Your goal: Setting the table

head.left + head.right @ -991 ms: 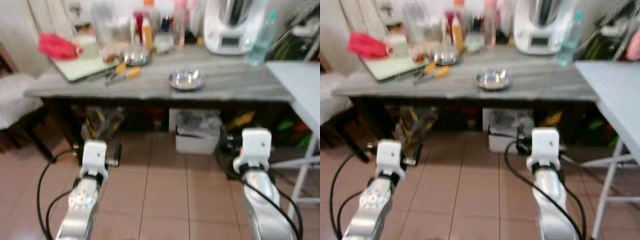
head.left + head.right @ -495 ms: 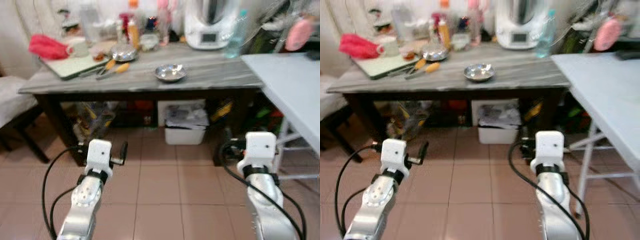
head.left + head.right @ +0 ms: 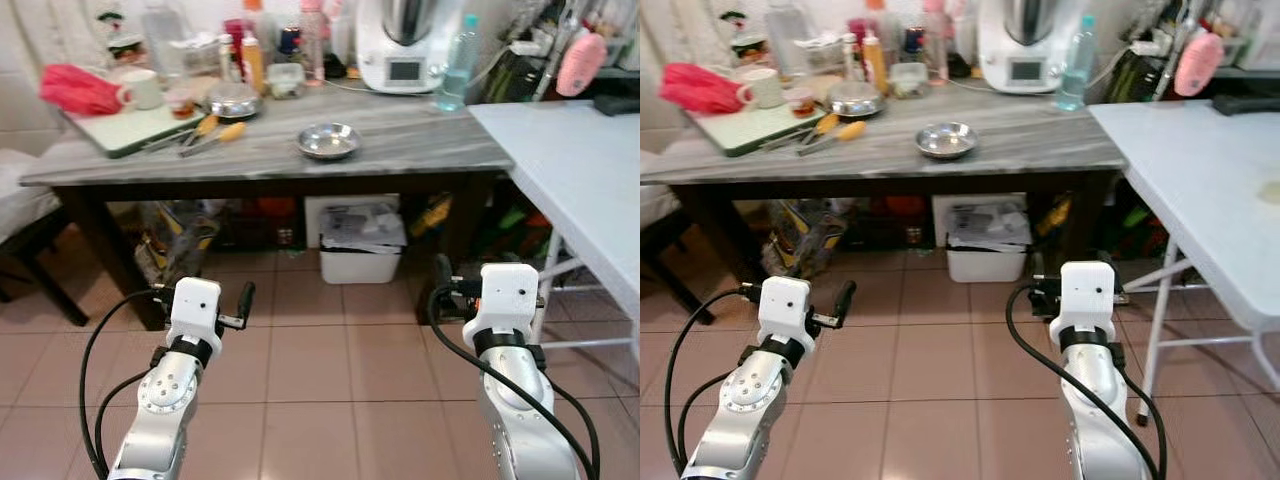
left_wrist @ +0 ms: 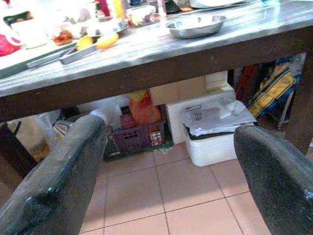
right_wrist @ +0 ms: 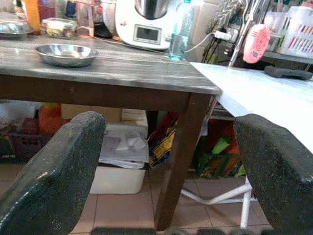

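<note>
Both hands at about bench-top height over the tiled floor, short of the bench: left hand [image 3: 245, 297] and right hand [image 5: 168, 161] spread open, empty. Shallow round steel bowl [image 3: 328, 140] sits mid-bench near the front edge, ahead between them, slightly nearer the right hand, I judge.

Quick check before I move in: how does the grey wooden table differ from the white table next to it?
The grey wooden table has dark legs and a streaked top crowded with bottles, a steel bowl and a white appliance; the white table is pale, smooth and nearly bare. The grey wooden table has boxes stored under it; the white table stands on thin metal legs. Both stand on the tiled floor.
</note>
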`<state>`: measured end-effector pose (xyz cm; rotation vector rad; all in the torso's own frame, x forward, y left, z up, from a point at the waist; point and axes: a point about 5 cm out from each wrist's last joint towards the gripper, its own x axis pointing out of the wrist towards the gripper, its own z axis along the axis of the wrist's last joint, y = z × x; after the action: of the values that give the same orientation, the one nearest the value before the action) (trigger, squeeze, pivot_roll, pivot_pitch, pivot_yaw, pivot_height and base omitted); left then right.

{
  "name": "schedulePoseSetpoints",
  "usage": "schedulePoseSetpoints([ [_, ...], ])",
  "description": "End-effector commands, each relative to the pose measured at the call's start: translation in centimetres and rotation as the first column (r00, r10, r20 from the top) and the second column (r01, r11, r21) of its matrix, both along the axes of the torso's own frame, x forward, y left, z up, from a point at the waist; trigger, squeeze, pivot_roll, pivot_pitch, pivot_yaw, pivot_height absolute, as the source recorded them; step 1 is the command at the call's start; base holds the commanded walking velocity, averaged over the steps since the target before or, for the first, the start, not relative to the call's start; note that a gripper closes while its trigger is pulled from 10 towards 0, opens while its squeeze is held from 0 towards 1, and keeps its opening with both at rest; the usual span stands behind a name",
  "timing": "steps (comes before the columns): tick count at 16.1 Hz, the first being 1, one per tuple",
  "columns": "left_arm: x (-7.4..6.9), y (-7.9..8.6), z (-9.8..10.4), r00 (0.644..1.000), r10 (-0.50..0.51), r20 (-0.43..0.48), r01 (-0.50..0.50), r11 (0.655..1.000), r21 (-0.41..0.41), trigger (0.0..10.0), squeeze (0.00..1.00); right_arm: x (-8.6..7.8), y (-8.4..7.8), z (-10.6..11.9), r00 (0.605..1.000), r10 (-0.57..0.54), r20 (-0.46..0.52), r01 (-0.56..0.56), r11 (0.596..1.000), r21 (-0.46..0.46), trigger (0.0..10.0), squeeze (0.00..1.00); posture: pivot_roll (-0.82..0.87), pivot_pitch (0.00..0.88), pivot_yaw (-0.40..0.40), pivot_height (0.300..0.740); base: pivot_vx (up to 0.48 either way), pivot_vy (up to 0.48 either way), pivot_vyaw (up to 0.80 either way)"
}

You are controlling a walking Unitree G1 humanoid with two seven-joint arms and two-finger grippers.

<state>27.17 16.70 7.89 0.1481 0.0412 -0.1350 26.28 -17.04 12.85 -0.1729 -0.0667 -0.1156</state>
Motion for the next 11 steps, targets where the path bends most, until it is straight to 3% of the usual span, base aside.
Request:
schedulePoseSetpoints([
  [1,0.12,-0.25,0.33,1.0,-0.017,0.011,0.017,1.0,-0.001,10.0,0.0,0.08,-0.26,0.31,1.0,-0.009,0.01,0.009,1.0,-0.011,10.0,0.0,-0.1,0.0,0.029,0.74,0.0,-0.48,0.0],
  [11,0.2,-0.67,0.22,0.999,-0.034,0.009,0.034,0.999,-0.007,10.0,0.0,0.24,-0.33,0.49,1.0,-0.003,0.015,0.003,1.0,-0.022,10.0,0.0,-0.11,0.0,0.026,0.74,0.0,-0.48,0.0],
])
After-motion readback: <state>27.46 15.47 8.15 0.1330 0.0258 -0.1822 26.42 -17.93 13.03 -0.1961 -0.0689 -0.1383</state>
